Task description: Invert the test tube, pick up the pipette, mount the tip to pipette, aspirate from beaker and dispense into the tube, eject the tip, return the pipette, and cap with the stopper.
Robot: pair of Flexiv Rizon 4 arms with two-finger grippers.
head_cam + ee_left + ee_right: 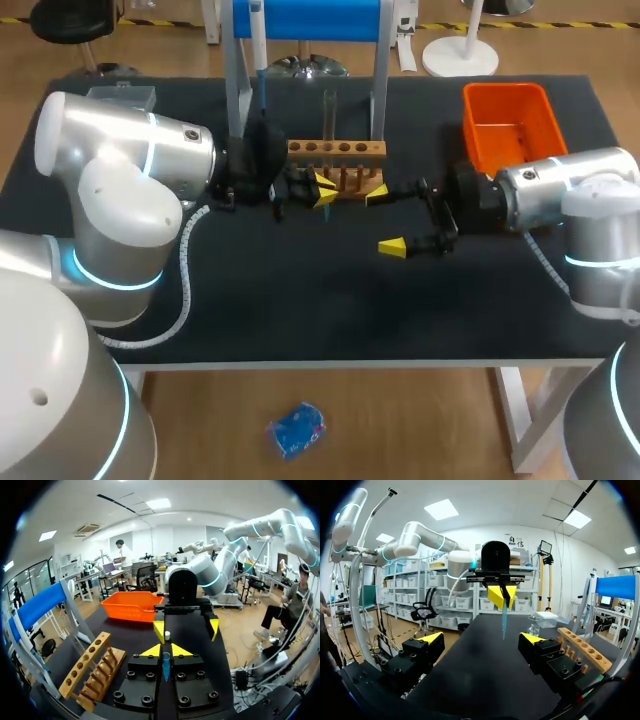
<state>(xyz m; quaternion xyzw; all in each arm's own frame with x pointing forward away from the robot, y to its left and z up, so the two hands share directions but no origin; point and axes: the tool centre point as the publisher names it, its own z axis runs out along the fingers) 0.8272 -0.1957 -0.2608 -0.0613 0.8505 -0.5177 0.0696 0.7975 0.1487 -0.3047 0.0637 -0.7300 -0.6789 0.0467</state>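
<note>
left end effector (162, 651) pinches blue pipette tip (503, 620) | right end effector (385, 221) open, nearby

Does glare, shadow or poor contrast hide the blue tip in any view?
Head view: the blue tip barely shows against the dark table. Left wrist view: evenly lit, tip plain in the left gripper. Right wrist view: no glare on it, and it stands out clearly.

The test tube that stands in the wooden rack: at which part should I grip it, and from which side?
Probably the bare upper part of the test tube, above the wooden rack, coming from the near side: it stands upright and the rack hides its lower part.
</note>
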